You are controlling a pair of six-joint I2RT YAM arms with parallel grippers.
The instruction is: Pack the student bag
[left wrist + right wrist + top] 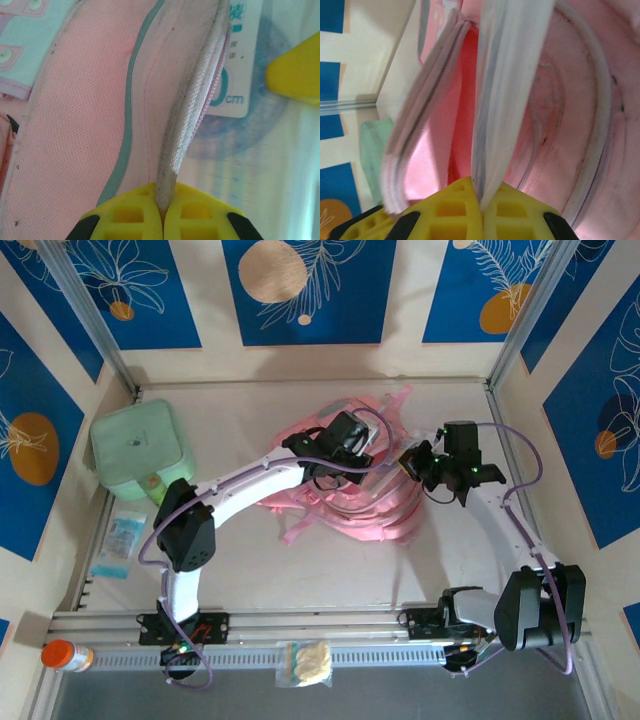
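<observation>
Two pinches: left gripper (162,207) clamps the zip edge of the student bag (75,125); right gripper (481,200) clamps a translucent plastic packet (507,75) between its fingers.

Left wrist view: white label (235,60) carries blue "cm" after a partly hidden large digit (teal characters above are cropped, unreadable). No other legible markings.

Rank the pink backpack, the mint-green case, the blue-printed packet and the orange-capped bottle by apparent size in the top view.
1. student bag, largest even though partly hidden
2. mint-green case
3. blue-printed packet
4. orange-capped bottle, smallest, though not far below the packet
</observation>
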